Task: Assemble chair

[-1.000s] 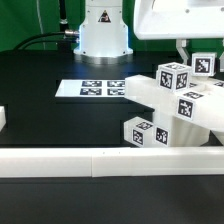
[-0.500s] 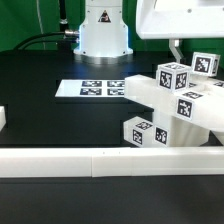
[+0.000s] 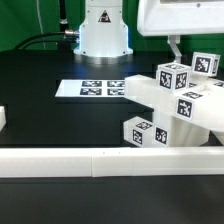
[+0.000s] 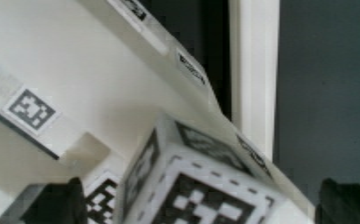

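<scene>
The chair parts point(image 3: 178, 100) are joined in a cluster of chunky white pieces with black-and-white tags at the exterior view's right, leaning against the front rail. A tagged square post point(image 3: 172, 76) stands up from it. My gripper point(image 3: 188, 50) hangs just above this post, with one finger point(image 3: 173, 46) showing. In the wrist view the tagged post point(image 4: 212, 175) lies between and beyond my two dark fingertips point(image 4: 56, 200), which stand wide apart. The gripper point(image 4: 198, 205) is open and holds nothing. A white panel point(image 4: 88, 90) of the chair runs behind the post.
The marker board point(image 3: 100, 88) lies flat at the table's middle, in front of the robot base point(image 3: 103, 28). The long low white border rail point(image 3: 90, 158) runs along the front. A small white piece point(image 3: 3, 118) sits at the exterior view's left edge.
My gripper has shifted slightly up and toward the exterior view's right, away from the tagged post. The tagged post has turned; the other chair parts have hardly moved.
</scene>
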Controlling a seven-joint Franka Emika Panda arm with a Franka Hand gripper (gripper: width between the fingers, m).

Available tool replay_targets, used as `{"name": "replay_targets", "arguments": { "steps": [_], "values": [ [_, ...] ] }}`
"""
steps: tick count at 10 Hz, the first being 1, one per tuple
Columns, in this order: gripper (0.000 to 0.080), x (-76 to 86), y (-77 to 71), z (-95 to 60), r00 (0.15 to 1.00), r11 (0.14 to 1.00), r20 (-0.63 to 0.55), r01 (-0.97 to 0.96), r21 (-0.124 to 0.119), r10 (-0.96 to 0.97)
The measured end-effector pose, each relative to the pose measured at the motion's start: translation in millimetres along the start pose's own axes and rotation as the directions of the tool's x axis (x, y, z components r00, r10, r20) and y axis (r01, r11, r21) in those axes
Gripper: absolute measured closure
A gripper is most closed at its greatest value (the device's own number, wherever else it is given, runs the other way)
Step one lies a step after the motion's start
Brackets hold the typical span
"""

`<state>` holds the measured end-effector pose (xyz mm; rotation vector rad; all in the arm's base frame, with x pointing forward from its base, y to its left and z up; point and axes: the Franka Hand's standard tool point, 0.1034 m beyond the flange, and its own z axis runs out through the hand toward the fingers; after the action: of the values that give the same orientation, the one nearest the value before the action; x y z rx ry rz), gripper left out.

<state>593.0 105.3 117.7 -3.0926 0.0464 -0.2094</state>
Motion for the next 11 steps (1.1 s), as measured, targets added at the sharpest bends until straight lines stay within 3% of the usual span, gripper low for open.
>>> {"name": "replay_targets", "arguments": {
  "steps": [1, 2, 5, 8, 9, 10, 11],
  "values": [
    [0.015, -0.2, 0.2, 0.1, 0.996, 0.996, 0.001, 0.092, -0.006, -0.092],
    [0.015, -1.3, -0.7, 0.4, 0.973, 0.972, 0.009, 0.232, -0.032, -0.231],
    [0.015, -2.5, 2.4, -0.1, 0.878, 0.877, 0.039, 0.478, -0.041, -0.477],
    [0.015, -4.2, 0.1, 0.9, 0.8, 0.799, 0.049, 0.6, -0.041, -0.598],
    [0.0275, -4.7, 1.2, 1.3, 0.8, 0.8, 0.051, 0.599, -0.041, -0.597],
    [0.0275, -4.6, 1.9, 1.4, 0.801, 0.8, 0.051, 0.598, -0.041, -0.596],
    [0.0411, -4.7, 1.9, 1.6, 0.801, 0.8, 0.052, 0.598, -0.041, -0.596]
  ]
}}
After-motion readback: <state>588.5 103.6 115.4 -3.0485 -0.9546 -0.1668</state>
